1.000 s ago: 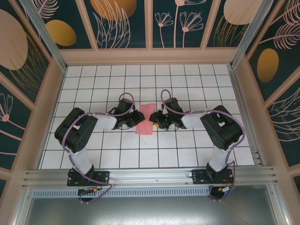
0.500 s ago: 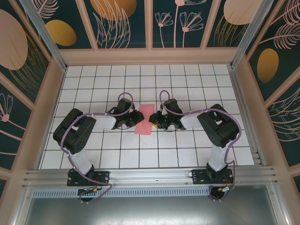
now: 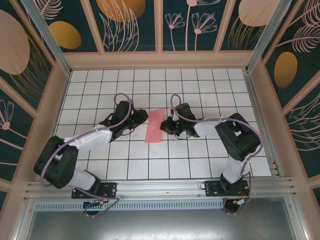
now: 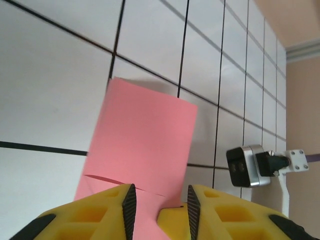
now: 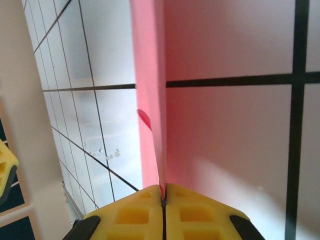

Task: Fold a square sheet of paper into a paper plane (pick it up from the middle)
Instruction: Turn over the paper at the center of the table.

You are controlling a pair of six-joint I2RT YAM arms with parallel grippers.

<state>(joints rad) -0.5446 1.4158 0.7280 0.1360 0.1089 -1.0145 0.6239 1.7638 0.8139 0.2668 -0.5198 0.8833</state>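
The paper (image 3: 154, 126), already a narrow strip, lies mid-worktop (image 3: 100, 80) between the arms. The right fingers (image 5: 166, 198) are clamped tight on its edge, while the left fingers (image 3: 142, 118) stand partly apart, holding nothing. Probably mid-fold: next, the left draws back while the right lifts the strip away

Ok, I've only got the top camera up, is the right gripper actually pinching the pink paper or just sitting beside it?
Observer: Pinching. In the right wrist view the right gripper has its jaws shut on the edge of the pink sheet of paper, which rises nearly edge-on from the pinch.
Operator: And the left one?
Observer: In the left wrist view the left gripper has its jaws apart. The paper shows in the gap, unclamped.
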